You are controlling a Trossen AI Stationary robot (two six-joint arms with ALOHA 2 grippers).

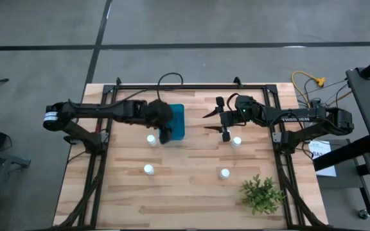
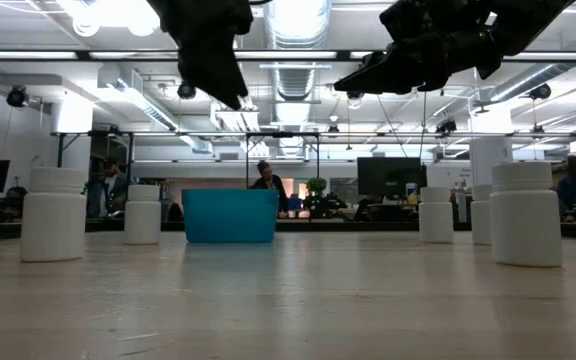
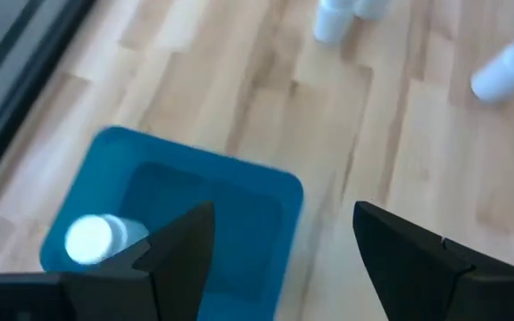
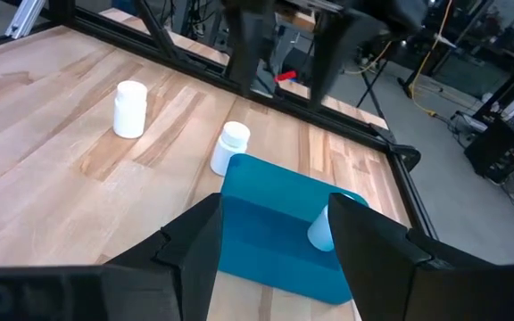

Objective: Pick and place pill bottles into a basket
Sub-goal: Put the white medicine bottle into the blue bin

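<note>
Blue basket [image 1: 176, 121] sits on the wooden table [image 1: 191, 192] toward the back, left of centre, with one pill bottle [image 3: 96, 239] lying inside. Left gripper [image 1: 165, 136] hangs over its near edge, fingers spread, nothing in them. Right gripper [image 1: 212, 121] hovers off to the basket's right, also spread and empty. Five more bottles stand loose on the table: [image 1: 151, 139], [image 1: 148, 169], [image 1: 224, 172] and [image 1: 236, 141].
</note>
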